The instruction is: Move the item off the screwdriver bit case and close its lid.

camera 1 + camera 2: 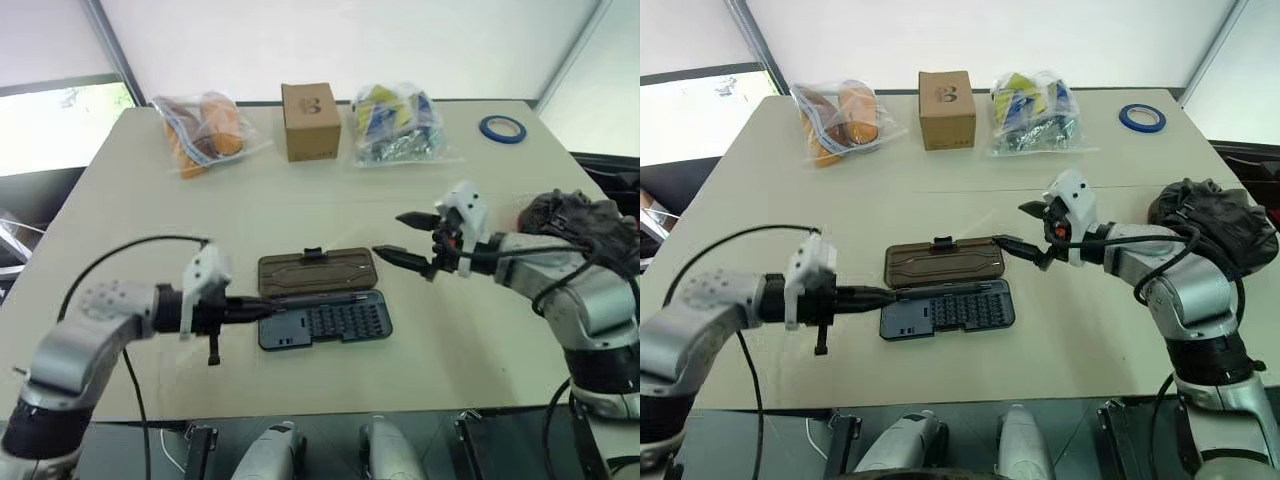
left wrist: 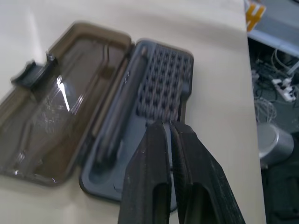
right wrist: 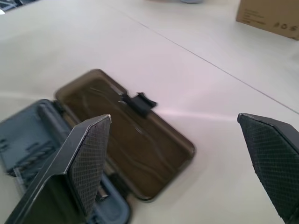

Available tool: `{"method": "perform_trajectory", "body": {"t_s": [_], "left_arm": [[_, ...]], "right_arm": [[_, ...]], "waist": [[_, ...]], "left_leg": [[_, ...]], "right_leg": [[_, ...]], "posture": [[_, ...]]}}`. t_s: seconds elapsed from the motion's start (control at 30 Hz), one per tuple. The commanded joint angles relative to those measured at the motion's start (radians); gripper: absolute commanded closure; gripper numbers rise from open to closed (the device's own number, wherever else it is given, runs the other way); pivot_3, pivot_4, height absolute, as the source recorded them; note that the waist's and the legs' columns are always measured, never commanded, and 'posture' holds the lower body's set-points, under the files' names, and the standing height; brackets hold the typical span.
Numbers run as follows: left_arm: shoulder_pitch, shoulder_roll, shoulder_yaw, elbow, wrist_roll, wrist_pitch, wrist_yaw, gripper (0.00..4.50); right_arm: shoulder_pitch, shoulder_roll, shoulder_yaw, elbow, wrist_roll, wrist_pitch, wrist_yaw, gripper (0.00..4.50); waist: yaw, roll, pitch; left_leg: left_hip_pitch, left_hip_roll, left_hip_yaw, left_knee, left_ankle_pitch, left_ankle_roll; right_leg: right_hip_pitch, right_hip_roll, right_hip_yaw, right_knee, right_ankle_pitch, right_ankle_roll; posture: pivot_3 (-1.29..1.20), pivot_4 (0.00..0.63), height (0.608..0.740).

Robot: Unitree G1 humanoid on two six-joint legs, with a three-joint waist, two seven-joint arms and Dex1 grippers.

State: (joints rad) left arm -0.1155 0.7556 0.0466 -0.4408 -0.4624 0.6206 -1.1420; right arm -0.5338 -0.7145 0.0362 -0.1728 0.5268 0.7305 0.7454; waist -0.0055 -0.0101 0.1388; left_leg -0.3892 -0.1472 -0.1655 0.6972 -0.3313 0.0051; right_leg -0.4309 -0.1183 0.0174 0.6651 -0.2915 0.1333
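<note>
Lying open, screwdriver bit case (image 1: pixel 325 322) (rows of bits inside), lid (image 1: pixel 317 271) flat.

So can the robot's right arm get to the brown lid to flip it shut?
Probably yes. The right gripper is open, right beside the lid, which lies flat with nothing on it. The glove sits off to the side.
</note>
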Motion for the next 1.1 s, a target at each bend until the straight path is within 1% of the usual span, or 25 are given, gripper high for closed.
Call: {"method": "perform_trajectory", "body": {"t_s": [0.03,0.07,0.17,0.3,0.33,0.5,0.8,0.9,1.0,1.03,1.1], "left_arm": [[0.009,0.013,-0.036,0.022,0.045,-0.09,0.005,4.43],[0.006,0.013,-0.045,0.037,0.051,-0.102,0.006,4.43],[-0.011,0.02,-0.11,0.101,0.13,-0.187,0.01,4.43],[-0.042,0.056,-0.242,0.203,0.322,-0.346,0.023,4.43],[-0.046,0.062,-0.259,0.219,0.348,-0.376,0.023,4.43],[-0.055,0.041,-0.292,0.262,0.39,-0.415,0.063,4.43],[-0.036,0.008,-0.294,0.259,0.391,-0.425,0.12,4.43],[-0.029,0.0,-0.29,0.245,0.387,-0.415,0.138,4.5],[-0.017,-0.003,-0.281,0.236,0.383,-0.406,0.156,4.5],[-0.013,-0.003,-0.279,0.234,0.381,-0.404,0.161,4.5],[-0.01,-0.005,-0.278,0.232,0.381,-0.403,0.17,4.5]], "right_arm": [[-0.088,0.025,0.022,0.086,-0.059,-0.06,0.024,0.0],[-0.103,0.029,0.031,0.111,-0.076,-0.07,0.03,0.0],[-0.148,0.045,0.068,0.177,-0.124,-0.089,0.048,0.0],[-0.19,0.056,0.165,0.255,-0.222,-0.13,0.098,0.0],[-0.194,0.059,0.175,0.267,-0.236,-0.141,0.109,0.0],[-0.26,0.093,0.244,0.375,-0.298,-0.16,0.187,0.0],[-0.487,0.242,0.354,0.827,-0.483,-0.296,0.256,0.0],[-0.497,0.256,0.383,0.899,-0.532,-0.347,0.304,0.88],[-0.486,0.265,0.407,0.932,-0.565,-0.376,0.36,2.34],[-0.484,0.271,0.411,0.945,-0.575,-0.385,0.37,2.96],[-0.482,0.283,0.413,0.974,-0.595,-0.4,0.379,4.02]], "waist": [[-0.002,0.0,0.0],[-0.003,0.0,0.0],[-0.004,0.001,0.0],[-0.006,0.001,0.0],[-0.006,0.001,0.0],[-0.007,0.006,-0.002],[-0.008,0.008,-0.003],[-0.005,0.008,-0.003],[-0.006,0.008,-0.003],[-0.006,0.008,-0.003],[-0.007,0.009,-0.005]], "left_leg": [[0.0,0.0,0.0,0.0,0.0,0.0],[0.0,0.0,0.001,0.0,0.0,0.0],[0.0,0.0,0.0,-0.001,0.0,0.0],[0.0,0.0,0.0,-0.001,0.0,0.0],[0.0,0.0,0.0,-0.001,0.0,0.0],[0.001,0.0,0.001,-0.001,0.0,0.0],[0.006,0.0,0.001,-0.003,0.0,0.0],[0.009,0.0,0.001,-0.005,0.0,0.0],[0.01,-0.001,0.001,-0.005,0.0,0.0],[0.012,-0.001,0.001,-0.006,0.0,0.0],[0.017,-0.001,0.001,-0.009,0.0,0.0]], "right_leg": [[0.0,0.0,0.0,0.0,0.0,0.0],[0.0,0.0,0.0,-0.001,0.0,0.0],[0.0,0.0,0.0,-0.001,0.0,0.0],[-0.001,0.0,0.0,-0.001,0.0,0.0],[0.0,0.0,0.0,-0.001,0.0,0.0],[0.0,0.0,0.0,-0.001,0.0,0.0],[0.003,0.0,0.0,0.0,0.0,0.0],[0.005,0.0,0.0,0.0,0.0,0.0],[0.006,-0.001,0.0,0.0,0.0,0.0],[0.008,-0.001,0.001,0.0,0.0,0.0],[0.012,-0.001,0.001,-0.001,0.0,0.0]], "posture": [[0.0,0.15,0.74],[0.0,0.15,0.74],[0.0,0.15,0.74],[0.0,0.15,0.74],[0.0,0.15,0.74],[0.0,0.15,0.74],[0.0,0.15,0.74],[0.0,0.15,0.74],[0.0,0.15,0.74],[0.0,0.15,0.74],[0.0,0.15,0.74]]}}
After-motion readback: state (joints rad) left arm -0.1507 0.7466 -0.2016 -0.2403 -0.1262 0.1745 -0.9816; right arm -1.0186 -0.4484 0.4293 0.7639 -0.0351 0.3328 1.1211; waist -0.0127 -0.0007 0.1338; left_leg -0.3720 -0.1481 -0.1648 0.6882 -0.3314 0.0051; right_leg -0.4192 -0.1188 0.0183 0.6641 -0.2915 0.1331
